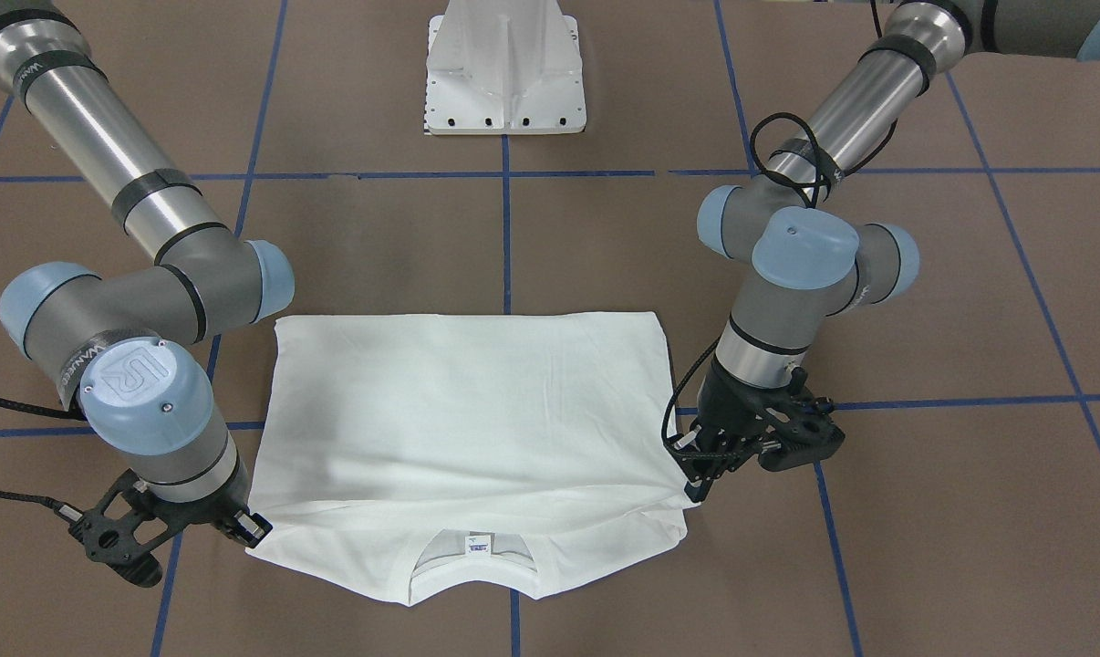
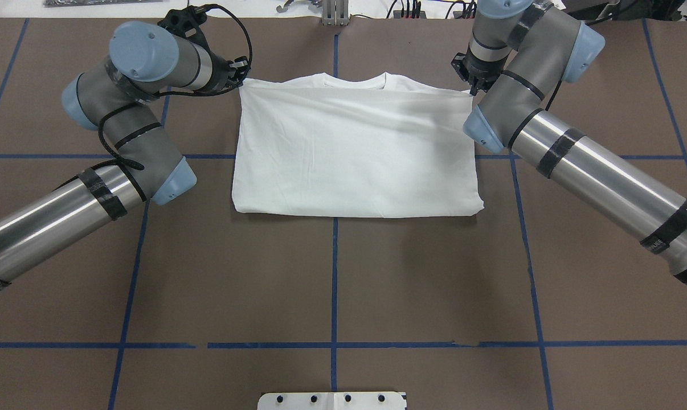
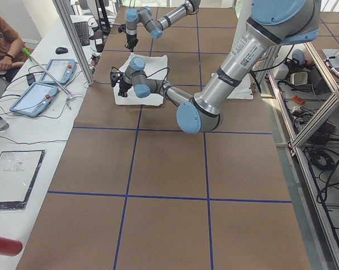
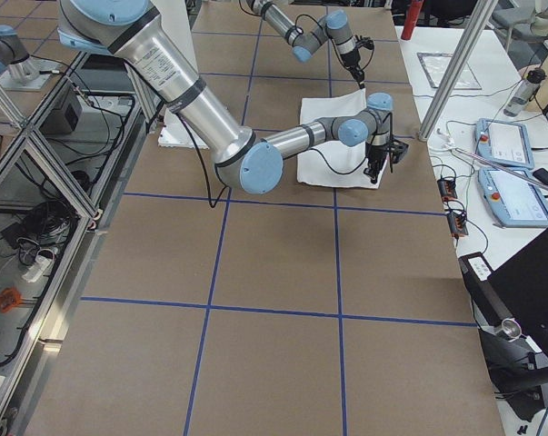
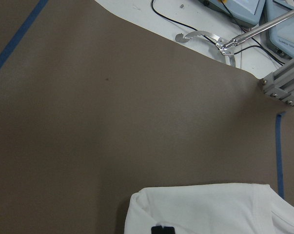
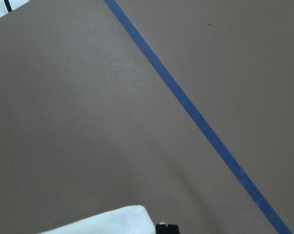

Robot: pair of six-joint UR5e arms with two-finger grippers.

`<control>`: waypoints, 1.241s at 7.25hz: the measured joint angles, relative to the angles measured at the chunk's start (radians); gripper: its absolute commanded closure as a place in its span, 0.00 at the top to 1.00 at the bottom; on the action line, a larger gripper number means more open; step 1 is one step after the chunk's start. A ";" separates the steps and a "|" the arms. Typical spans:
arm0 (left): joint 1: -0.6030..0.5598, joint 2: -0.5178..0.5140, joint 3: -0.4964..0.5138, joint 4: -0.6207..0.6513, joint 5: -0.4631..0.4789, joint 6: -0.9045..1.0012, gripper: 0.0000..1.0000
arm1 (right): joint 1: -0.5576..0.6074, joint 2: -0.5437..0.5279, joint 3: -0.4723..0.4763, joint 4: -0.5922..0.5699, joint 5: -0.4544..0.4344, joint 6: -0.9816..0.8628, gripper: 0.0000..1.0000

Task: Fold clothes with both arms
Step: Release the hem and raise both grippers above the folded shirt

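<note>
Soft white cloth T-shirt (image 1: pixel 468 411), matt brown table (image 1: pixel 605 228), glossy metal arms (image 1: pixel 103 137)

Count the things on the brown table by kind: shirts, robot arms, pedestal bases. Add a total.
White T-shirt: 1
Robot arms: 2 (left arm, right arm)
White pedestal base: 1
Total: 4

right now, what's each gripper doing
Left gripper: closed on a corner of the shirt.
Right gripper: closed on the opposite corner.
</note>
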 measured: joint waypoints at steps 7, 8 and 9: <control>-0.011 -0.009 0.019 -0.013 -0.001 -0.001 0.58 | -0.002 0.011 -0.015 0.023 -0.002 -0.014 0.95; -0.014 -0.009 0.017 -0.014 -0.001 0.002 0.58 | 0.003 0.011 -0.012 0.024 0.004 -0.042 1.00; -0.024 -0.007 0.015 -0.015 -0.002 0.008 0.58 | 0.018 0.008 0.000 0.024 0.026 -0.072 1.00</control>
